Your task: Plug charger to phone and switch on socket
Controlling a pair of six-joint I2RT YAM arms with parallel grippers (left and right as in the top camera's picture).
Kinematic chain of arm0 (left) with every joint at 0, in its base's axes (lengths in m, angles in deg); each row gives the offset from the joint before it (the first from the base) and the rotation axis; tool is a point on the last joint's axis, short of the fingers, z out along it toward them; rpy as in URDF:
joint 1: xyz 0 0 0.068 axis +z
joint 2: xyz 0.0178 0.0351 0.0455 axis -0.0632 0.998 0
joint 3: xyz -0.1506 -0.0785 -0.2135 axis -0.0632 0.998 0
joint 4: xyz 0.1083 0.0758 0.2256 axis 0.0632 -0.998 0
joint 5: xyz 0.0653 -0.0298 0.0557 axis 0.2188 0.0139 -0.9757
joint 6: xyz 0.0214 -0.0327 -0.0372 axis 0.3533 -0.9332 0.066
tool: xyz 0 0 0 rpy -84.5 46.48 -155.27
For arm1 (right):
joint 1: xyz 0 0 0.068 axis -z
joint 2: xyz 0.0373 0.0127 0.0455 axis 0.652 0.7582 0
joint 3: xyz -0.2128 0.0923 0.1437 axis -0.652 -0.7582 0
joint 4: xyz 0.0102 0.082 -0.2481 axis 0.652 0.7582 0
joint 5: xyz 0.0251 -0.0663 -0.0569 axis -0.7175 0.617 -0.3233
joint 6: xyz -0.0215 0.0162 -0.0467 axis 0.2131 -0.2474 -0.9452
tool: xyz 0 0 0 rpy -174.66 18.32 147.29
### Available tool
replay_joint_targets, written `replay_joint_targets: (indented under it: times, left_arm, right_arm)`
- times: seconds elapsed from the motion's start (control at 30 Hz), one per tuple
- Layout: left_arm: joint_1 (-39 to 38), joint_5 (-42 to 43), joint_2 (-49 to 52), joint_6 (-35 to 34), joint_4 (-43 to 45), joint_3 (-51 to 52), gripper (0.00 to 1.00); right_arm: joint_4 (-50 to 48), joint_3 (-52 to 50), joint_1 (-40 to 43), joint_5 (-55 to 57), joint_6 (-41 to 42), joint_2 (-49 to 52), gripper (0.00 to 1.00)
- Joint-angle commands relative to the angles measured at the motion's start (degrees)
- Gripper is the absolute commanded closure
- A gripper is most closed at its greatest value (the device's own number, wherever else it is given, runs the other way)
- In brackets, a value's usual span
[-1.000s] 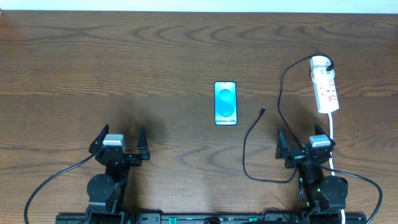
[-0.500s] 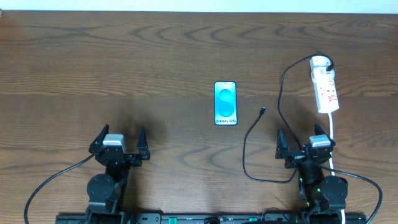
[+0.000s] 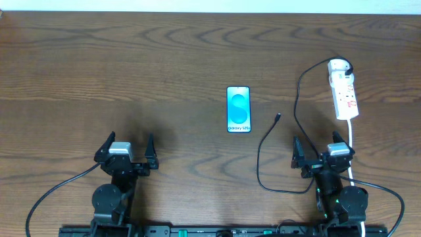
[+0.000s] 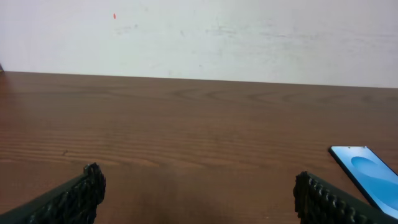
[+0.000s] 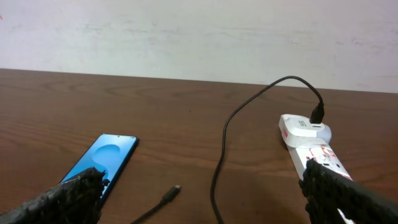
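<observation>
The phone (image 3: 239, 109) lies flat near the table's middle, blue screen up; it also shows in the right wrist view (image 5: 106, 156) and at the left wrist view's right edge (image 4: 368, 175). The charger's thin black cable (image 3: 263, 155) loops over the table, its connector tip (image 3: 277, 118) lying free right of the phone, its black plug (image 3: 346, 66) in the socket's far end. The white socket (image 3: 345, 92) lies at the far right (image 5: 311, 143). My left gripper (image 3: 126, 146) stands open near the front left, far from everything. My right gripper (image 3: 319, 149) stands open just in front of the socket, empty.
The thick white cord (image 3: 353, 141) runs from the socket toward the right arm's base. The wooden table (image 3: 131, 72) ends at a pale wall at the back (image 4: 199, 31). Black arm cables trail along the front edge.
</observation>
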Motion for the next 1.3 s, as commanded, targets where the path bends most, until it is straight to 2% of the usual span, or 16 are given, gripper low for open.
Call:
replay_joint_targets:
  times: [0.0, 0.23, 0.4, 0.53, 0.63, 0.7, 0.8, 1.0, 1.07, 1.13, 1.2, 1.27]
  left_arm:
    - [0.3, -1.6, -0.3, -0.2, -2.6, 0.8, 0.02]
    - [0.3, -0.6, -0.3, -0.2, 0.3, 0.7, 0.02]
    - [0.2, -0.1, -0.3, 0.2, 12.5, 0.7, 0.02]
    - [0.3, -0.1, -0.3, 5.3, 23.4, 0.7, 0.02]
    - [0.3, -0.6, -0.2, 5.7, 28.9, -0.3, 0.02]
    - [0.3, -0.5, 0.8, 6.1, 29.5, -2.8, 0.02]
    - [0.3, -0.5, 5.0, 5.5, 25.3, -9.3, 0.02]
    - [0.3, -0.1, 28.1, 4.3, -7.5, -39.0, 0.02]
    - [0.3, 4.4, 35.9, 4.2, -14.5, -47.7, 0.02]
    - [0.3, 9.9, 41.8, 4.3, -18.9, -53.2, 0.02]
    - [0.3, 11.2, 46.1, 4.3, -21.2, -55.8, 0.02]
    - [0.3, 13.2, 49.5, 3.2, -18.4, -56.0, 0.02]
  right_arm:
    - [0.3, -0.1, -0.4, 0.5, 0.8, 0.0, 0.01]
    - [0.3, -0.1, -0.4, 0.4, 0.8, 0.0, 0.01]
    - [0.3, -0.1, -0.4, 0.5, 0.8, 0.0, 0.01]
    - [0.3, -0.1, -0.4, 0.5, 0.8, 0.0, 0.01]
    - [0.3, -0.1, -0.4, 0.4, 0.8, 0.0, 0.01]
    - [0.3, -0.1, -0.4, 0.4, 0.8, 0.0, 0.01]
    - [0.3, -0.1, -0.4, 0.5, 0.8, 0.0, 0.01]
    - [0.3, -0.1, -0.4, 0.5, 0.8, 0.0, 0.01]
    - [0.3, -0.1, -0.4, 0.4, 0.8, 0.0, 0.01]
    - [0.3, -0.1, -0.4, 0.5, 0.8, 0.0, 0.01]
    - [0.3, -0.1, -0.4, 0.5, 0.8, 0.0, 0.01]
    - [0.3, -0.1, -0.4, 0.5, 0.8, 0.0, 0.01]
